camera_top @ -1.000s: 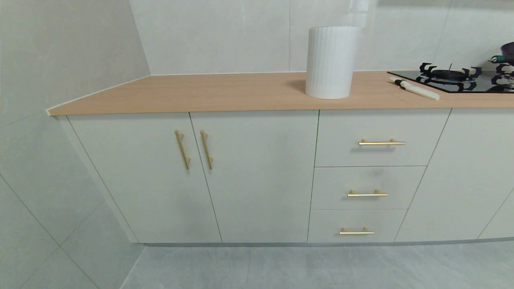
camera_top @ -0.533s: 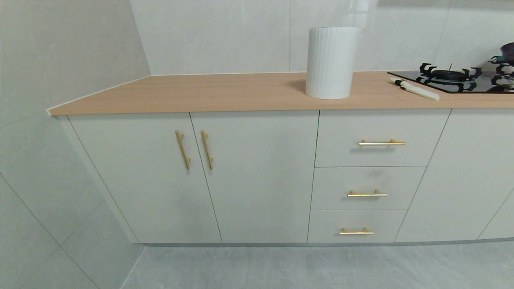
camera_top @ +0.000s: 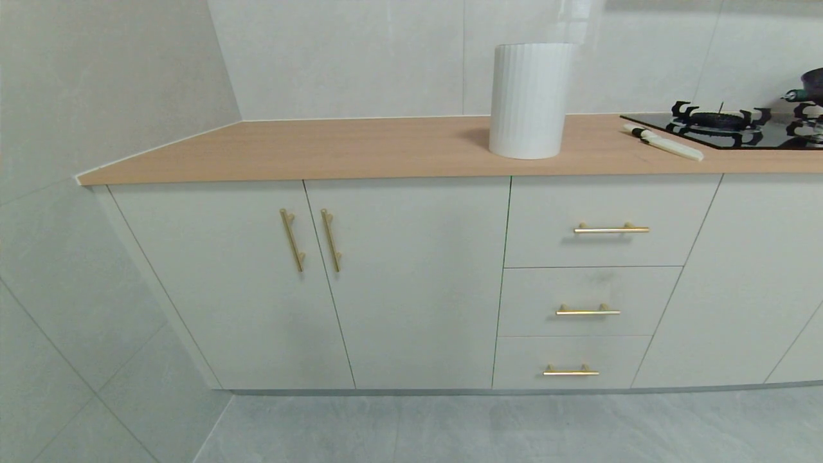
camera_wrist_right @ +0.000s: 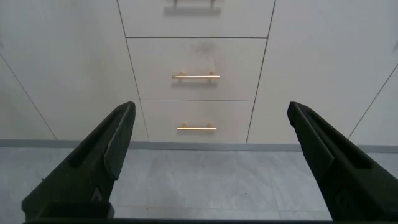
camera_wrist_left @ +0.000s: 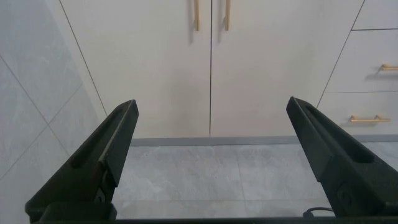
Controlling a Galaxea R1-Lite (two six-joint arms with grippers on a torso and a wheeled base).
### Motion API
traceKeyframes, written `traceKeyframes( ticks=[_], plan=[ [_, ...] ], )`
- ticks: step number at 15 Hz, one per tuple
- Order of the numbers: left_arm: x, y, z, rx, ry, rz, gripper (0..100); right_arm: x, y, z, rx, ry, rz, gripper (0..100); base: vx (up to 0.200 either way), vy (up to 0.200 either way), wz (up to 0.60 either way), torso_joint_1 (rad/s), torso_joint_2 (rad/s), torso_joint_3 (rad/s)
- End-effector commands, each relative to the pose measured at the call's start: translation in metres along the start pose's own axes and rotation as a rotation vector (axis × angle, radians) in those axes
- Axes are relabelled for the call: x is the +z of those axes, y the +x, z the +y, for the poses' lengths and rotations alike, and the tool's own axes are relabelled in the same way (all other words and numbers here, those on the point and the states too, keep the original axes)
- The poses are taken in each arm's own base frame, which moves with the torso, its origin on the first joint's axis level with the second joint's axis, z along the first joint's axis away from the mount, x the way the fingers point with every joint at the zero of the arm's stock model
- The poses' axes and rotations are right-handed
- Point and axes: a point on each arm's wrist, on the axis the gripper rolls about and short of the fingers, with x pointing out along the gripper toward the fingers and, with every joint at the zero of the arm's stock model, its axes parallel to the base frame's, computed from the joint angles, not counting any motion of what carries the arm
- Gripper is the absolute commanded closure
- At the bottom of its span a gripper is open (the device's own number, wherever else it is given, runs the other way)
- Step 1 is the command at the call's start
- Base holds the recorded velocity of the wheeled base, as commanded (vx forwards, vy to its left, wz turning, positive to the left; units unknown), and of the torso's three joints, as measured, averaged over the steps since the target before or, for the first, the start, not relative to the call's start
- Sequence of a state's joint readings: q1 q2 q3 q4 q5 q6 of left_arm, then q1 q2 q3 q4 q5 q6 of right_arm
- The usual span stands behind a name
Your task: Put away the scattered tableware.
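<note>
Your knife (camera_top: 662,142) lies at the counter's (camera_top: 321,148) right end, just beside the hob (camera_top: 726,132) and near the white ribbed holder (camera_top: 528,99) — nothing has shifted since the earlier frames. Left gripper (camera_wrist_left: 210,106) and right gripper (camera_wrist_right: 210,107) are both spread wide, holding nothing — low before the cabinet fronts (camera_wrist_left: 211,62).

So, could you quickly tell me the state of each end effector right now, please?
Left end effector: open, holding nothing.
Right end effector: open, holding nothing.

Pale tiled walls (camera_top: 347,58) meet at 10 o'clock behind a wooden counter (camera_top: 321,151). Beneath, two cream doors (camera_top: 257,283) at 8 o'clock, three gold-handled drawers (camera_top: 585,302) at 4 o'clock, grey tiled floor (camera_top: 450,431) at 6 o'clock.
</note>
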State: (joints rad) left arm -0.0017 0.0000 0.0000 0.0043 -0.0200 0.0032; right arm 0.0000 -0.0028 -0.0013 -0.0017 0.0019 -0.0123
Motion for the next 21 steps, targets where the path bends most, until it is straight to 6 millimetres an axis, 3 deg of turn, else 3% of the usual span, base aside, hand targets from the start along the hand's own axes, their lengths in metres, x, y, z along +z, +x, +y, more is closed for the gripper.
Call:
traceKeyframes(
  ticks=[1, 10, 21],
  plan=[
    [0.0, 0.0, 0.0, 0.0, 0.0, 0.0, 0, -0.0007, 0.0004, 0.0, 0.001, 0.0, 0.01, 0, 0.0, 0.0, 0.0, 0.0, 0.0, 0.0],
    [0.0, 0.0, 0.0, -0.001, 0.011, 0.0, 0, -0.0008, 0.0003, 0.0, -0.002, -0.003, 0.009, 0, 0.0, 0.0, 0.0, 0.0, 0.0, 0.0],
    [0.0, 0.0001, 0.0, -0.001, 0.009, 0.002, 0, -0.0007, 0.0004, 0.0, 0.0, -0.001, 0.01, 0, 0.2, 0.0, 0.0, 0.005, 0.0, 0.003]
  ],
)
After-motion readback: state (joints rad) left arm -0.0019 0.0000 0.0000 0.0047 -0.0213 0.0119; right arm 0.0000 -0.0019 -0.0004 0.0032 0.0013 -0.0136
